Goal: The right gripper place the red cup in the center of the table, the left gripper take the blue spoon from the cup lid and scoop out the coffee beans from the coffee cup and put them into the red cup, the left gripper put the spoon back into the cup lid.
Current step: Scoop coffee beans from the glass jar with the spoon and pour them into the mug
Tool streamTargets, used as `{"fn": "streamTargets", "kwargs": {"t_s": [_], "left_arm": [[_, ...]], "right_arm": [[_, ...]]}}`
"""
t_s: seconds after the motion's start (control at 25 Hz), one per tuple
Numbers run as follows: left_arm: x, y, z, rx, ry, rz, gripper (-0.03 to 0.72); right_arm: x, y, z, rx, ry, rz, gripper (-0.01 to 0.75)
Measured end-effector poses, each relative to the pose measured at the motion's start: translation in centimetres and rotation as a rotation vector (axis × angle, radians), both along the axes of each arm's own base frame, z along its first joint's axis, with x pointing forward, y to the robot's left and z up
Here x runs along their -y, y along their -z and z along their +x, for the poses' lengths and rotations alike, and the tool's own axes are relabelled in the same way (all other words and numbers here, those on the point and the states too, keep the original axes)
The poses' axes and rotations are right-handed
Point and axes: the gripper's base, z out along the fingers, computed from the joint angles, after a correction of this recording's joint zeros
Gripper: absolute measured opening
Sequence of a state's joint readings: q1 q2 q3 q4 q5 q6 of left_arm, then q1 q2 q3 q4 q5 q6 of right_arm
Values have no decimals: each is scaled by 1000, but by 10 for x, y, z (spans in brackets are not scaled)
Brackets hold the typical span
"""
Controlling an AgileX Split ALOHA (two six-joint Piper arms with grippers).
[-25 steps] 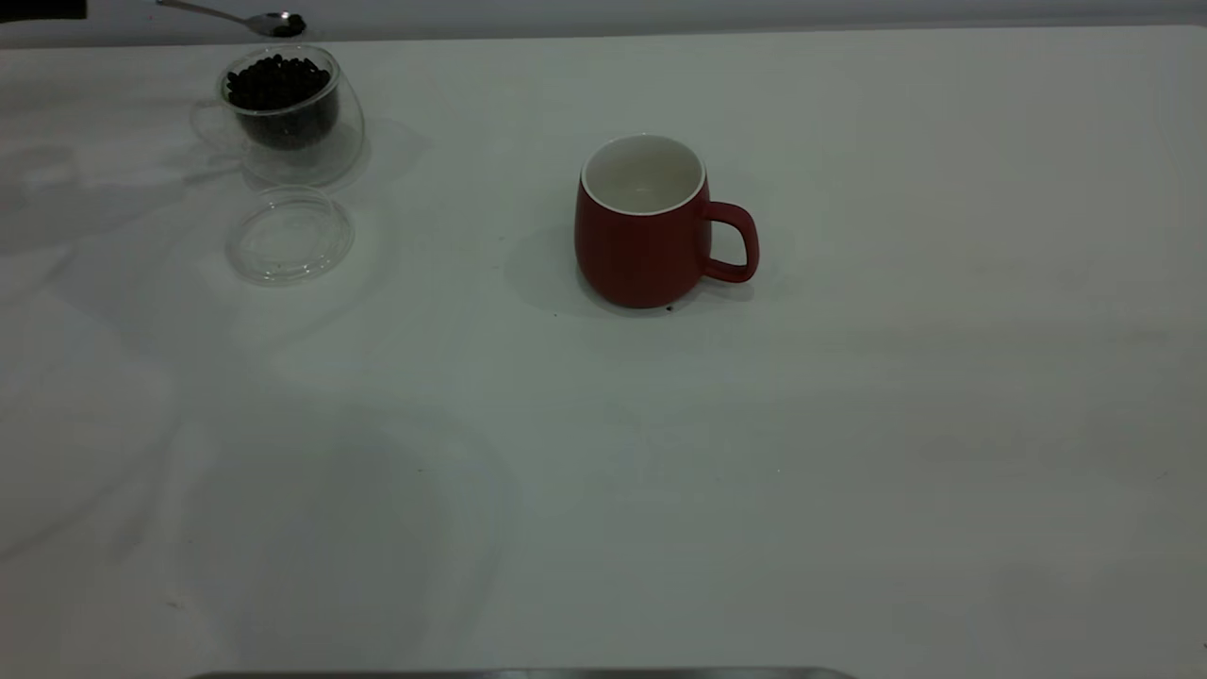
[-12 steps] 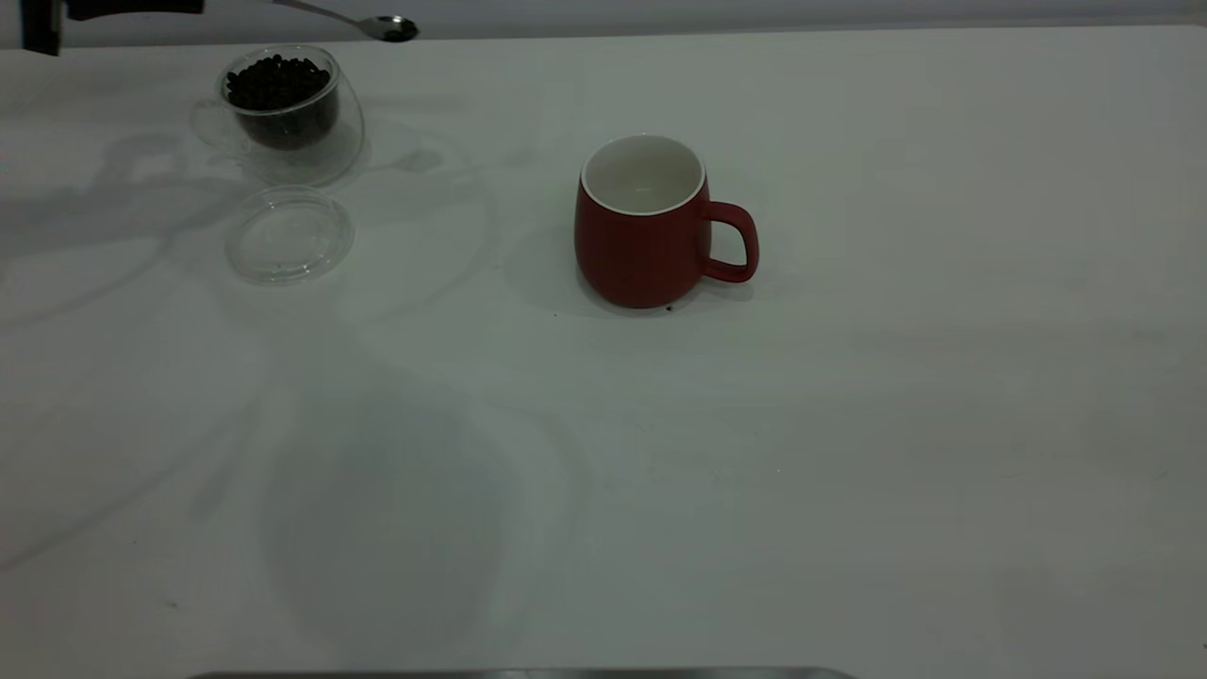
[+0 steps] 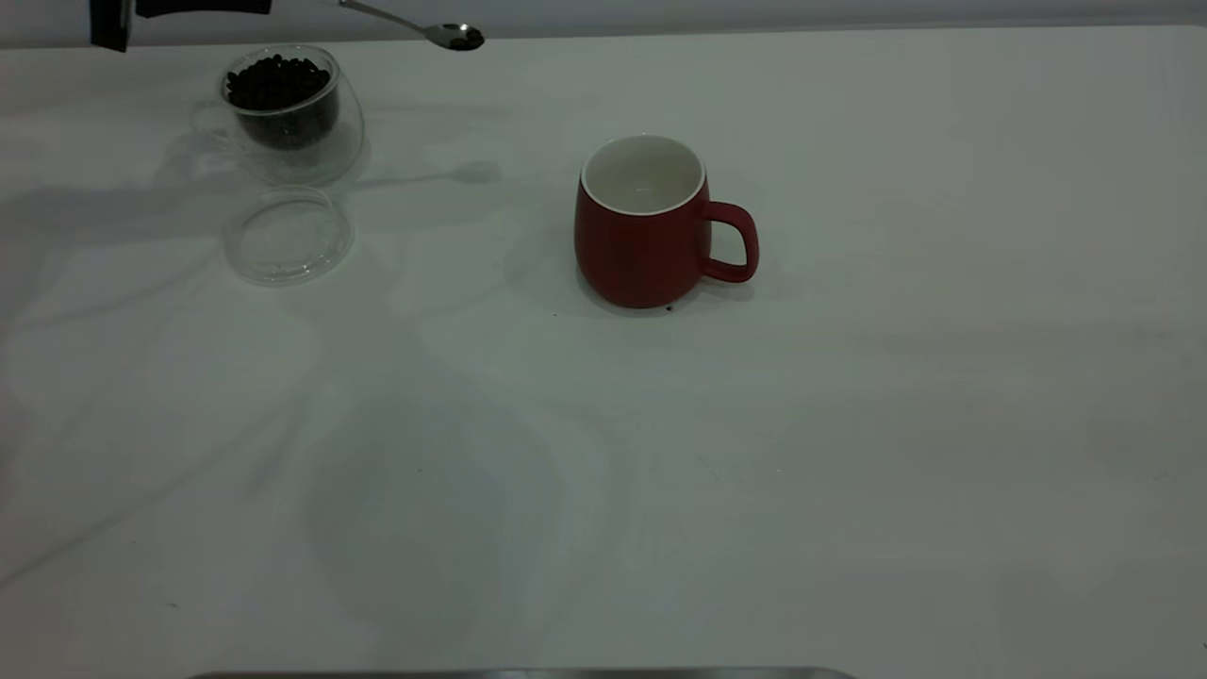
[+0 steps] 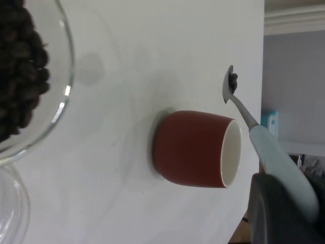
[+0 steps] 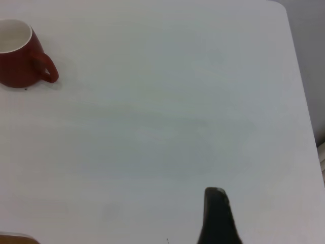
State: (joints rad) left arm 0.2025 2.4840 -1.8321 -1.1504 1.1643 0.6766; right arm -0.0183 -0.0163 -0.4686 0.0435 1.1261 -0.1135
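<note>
The red cup stands upright near the table's middle with its handle to the right; its white inside looks empty. It also shows in the left wrist view and in the right wrist view. My left gripper is high at the far left edge, shut on the pale handle of the blue spoon. The spoon bowl carries a few coffee beans in the air, between the coffee cup and the red cup. The coffee cup holds a heap of beans. The cup lid lies bare in front of it.
One dark finger of my right gripper shows over bare table, far to the right of the red cup; that arm is out of the exterior view. The table's far edge runs just behind the coffee cup.
My left gripper has carried the spoon with beans to the right, from above the coffee cup towards the red cup. The cups and lid have not moved.
</note>
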Motion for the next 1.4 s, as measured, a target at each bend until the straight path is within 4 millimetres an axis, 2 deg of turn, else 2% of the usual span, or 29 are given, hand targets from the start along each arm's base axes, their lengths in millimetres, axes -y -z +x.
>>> {"fn": "streamTargets", "kwargs": {"t_s": [0.28,0.56,1.0,1.4], "left_arm": [[15,-16,0,18,29,11,126],[47,-15,-2,9,102,24,126],[87,-15,-6,7,186,26,126],[98,-12,-10,1,235,64,126]], "right_arm": [[0,0,0,0,0,0,546],[0,0,0,0,0,0,546],[0,0,0,0,0,0,546],[0,0,0,0,0,0,546]]}}
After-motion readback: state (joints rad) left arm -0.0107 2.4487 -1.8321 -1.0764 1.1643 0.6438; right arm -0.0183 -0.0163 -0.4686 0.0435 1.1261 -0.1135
